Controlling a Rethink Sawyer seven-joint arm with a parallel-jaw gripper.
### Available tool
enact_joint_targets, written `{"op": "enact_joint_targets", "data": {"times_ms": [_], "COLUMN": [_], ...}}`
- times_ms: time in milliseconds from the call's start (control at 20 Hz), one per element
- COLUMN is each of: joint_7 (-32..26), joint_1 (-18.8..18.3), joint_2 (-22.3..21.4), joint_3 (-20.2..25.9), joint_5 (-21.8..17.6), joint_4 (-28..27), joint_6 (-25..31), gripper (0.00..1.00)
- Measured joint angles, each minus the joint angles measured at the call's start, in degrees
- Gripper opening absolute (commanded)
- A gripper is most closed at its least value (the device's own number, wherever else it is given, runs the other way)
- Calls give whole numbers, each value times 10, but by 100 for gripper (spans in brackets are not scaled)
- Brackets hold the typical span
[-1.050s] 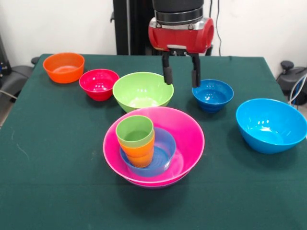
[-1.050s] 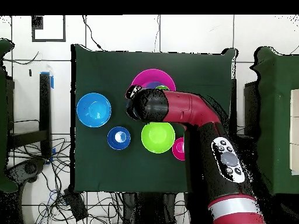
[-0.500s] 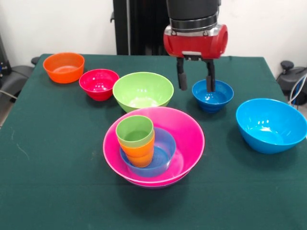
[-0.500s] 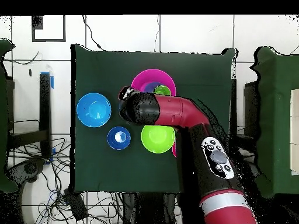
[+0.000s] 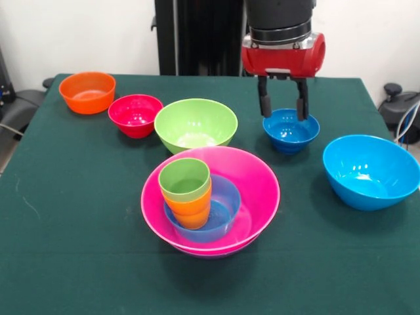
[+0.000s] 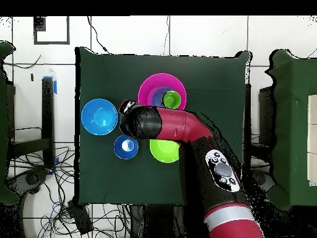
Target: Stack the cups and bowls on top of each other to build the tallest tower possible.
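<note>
Scanning the front view left to right: orange bowl at the far corner, red bowl just beside it, lime bowl next, all loose on the counter and upright, likely left spread out so each can be picked singly. Nearer the camera sits the tower: pink bowl on a purple one that shows only as a thin rim underneath, a light-blue bowl inside, and in that the orange cup with the green cup nested in it. Cups lean toward the pile's left side rather than its centre.

Right of the lime bowl, the hand hangs high on the near side of the dark-blue bowl, fingers parted and empty, both tips short of the bowl. Judged: lining up to pinch its rim. Sky-blue bowl stands well apart at the right.

Overhead view adds the counter's full outline and the arm crossing over the lime bowl; it hides the red and orange bowls and the fingers entirely. Only the front view shows the spread of the fingers and their height above the rim.
</note>
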Motion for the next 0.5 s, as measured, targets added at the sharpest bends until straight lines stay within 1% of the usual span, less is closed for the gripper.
{"op": "enact_joint_targets", "data": {"times_ms": [500], "joint_7": [0], "joint_1": [2], "joint_2": [-1], "joint_3": [-4], "joint_5": [19], "joint_4": [24], "joint_6": [0], "gripper": [100]}}
